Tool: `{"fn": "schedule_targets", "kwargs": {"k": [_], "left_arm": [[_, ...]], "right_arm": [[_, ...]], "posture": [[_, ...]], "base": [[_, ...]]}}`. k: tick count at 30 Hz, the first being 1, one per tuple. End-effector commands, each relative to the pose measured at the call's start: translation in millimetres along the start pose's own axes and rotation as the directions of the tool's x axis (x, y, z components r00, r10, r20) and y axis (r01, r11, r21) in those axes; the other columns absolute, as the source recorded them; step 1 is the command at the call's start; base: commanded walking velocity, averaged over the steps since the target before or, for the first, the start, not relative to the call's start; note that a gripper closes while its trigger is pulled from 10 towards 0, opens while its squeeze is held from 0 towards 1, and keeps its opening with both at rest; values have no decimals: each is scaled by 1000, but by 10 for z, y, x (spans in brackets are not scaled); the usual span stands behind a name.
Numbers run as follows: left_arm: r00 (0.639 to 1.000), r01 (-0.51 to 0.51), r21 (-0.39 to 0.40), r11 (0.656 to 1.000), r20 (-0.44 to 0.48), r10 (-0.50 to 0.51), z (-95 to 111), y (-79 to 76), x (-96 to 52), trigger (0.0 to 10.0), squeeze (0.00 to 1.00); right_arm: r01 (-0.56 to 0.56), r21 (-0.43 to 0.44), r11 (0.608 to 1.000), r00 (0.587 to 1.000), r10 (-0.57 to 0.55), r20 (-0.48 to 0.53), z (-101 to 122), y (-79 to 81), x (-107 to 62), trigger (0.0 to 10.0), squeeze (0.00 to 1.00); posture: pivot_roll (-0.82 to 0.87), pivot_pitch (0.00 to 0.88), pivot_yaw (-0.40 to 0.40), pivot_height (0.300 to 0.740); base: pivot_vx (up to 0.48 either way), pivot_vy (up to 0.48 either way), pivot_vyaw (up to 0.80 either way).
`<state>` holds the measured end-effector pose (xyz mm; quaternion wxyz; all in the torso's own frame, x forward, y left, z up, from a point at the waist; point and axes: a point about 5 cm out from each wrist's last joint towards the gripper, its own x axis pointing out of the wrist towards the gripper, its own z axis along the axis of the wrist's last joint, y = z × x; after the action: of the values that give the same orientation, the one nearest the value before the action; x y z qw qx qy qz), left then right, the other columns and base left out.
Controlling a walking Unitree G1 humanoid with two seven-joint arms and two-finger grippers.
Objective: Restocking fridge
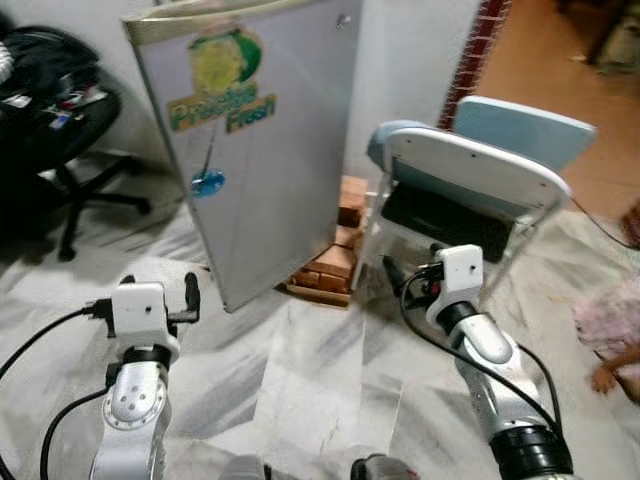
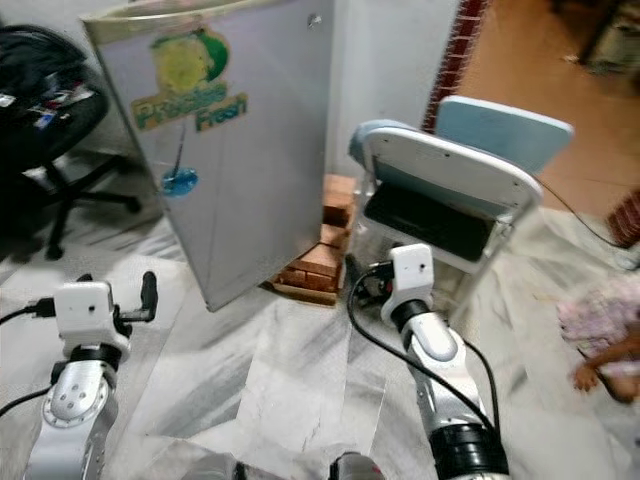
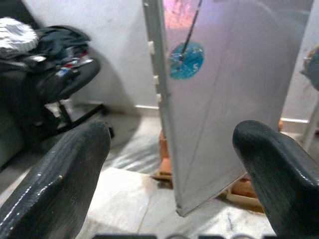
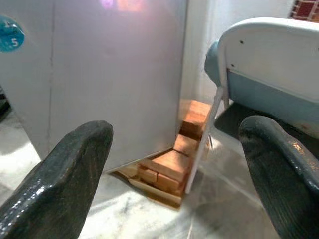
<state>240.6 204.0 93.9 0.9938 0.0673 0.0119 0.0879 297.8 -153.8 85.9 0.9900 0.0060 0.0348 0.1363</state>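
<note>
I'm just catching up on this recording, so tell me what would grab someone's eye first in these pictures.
The grey fridge stands dead ahead, door shut, with a yellow-green sticker on it and a stack of bricks at its right foot. Just right of it sits a light blue and white folding chair. Both the left gripper and right gripper hover low over the marble floor, fingers open and holding nothing.

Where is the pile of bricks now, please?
The bricks lie on the floor straight ahead, between the fridge on the left and the folding chair on the right.

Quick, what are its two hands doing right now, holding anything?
Left tool: open, holding nothing.
Right tool: open, holding nothing.
</note>
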Motion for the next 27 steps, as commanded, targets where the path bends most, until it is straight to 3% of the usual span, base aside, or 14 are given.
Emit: {"fn": "schedule_targets", "kwargs": {"k": [1, 9, 15, 27], "left_arm": [[1000, -7, 11, 1000, 12, 7, 50, 15, 8, 10000, 0], [1000, -3, 4, 1000, 12, 3, 38, -28, 30, 10000, 0], [1000, 5, -2, 1000, -1, -5, 7, -56, 0, 10000, 0], [999, 36, -1, 999, -10, -36, -40, -95, -23, 10000, 0]], "right_arm": [[-11, -4, 1000, 1000, 11, 16, 32, 32, 16, 10000, 0], [-34, -16, 999, 999, 34, 20, 38, 74, 24, 10000, 0], [-25, -19, 1000, 1000, 25, 10, 14, 46, 7, 10000, 0], [-18, -17, 1000, 1000, 18, -2, -39, 62, -35, 10000, 0]], "posture": [[-1, 113, 4, 740], [-13, 117, 3, 740], [-17, 117, 5, 740], [-15, 110, 11, 740]], "base": [[0, 480, -800], [0, 480, -748], [0, 480, 0], [0, 480, -800]]}}
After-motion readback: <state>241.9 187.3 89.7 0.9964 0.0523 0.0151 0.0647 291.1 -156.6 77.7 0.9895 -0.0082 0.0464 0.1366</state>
